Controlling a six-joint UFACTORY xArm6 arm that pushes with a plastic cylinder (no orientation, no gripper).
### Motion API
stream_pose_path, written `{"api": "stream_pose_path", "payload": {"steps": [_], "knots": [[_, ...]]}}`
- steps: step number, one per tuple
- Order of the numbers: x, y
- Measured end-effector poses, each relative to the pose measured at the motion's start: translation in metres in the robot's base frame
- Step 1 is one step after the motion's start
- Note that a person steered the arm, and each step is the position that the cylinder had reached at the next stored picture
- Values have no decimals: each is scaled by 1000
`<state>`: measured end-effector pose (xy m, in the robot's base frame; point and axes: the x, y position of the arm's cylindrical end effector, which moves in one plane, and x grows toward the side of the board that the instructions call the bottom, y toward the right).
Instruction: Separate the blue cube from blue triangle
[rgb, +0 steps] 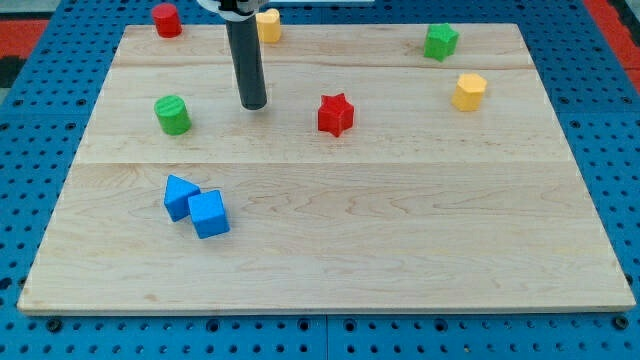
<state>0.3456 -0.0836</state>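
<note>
Nearest the view's bottom, the blue cube is sitting on the wooden board, and it is touching the blue triangle, which is lying just up and to the view's left of it. Both are resting in the board's lower left part, near the left edge but not at it. Bare wood is stretching away to the view's right of the cube, all the way to the right edge, and a band of bare wood is also running below the pair to the bottom edge.

Higher up, my tip is standing on the board, well apart from the blue pair, up and a little to the view's right of them. Being a plain rod, it is grasping nothing and touching no block. The green cylinder is sitting to the view's left of my tip, and the red star to its right, both apart from it.

Along the top edge, the red cylinder is standing at the left, and a yellow block is showing just right of the rod, partly hidden by it. A green block is sitting near the top right, with another yellow block below it, near the right edge.
</note>
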Motion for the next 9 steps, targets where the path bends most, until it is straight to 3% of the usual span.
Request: {"api": "stream_pose_path", "payload": {"steps": [2, 3, 4, 5, 6, 8, 9], "knots": [[9, 4], [35, 9], [76, -16], [76, -79], [78, -99], [83, -89], [111, -87]]}}
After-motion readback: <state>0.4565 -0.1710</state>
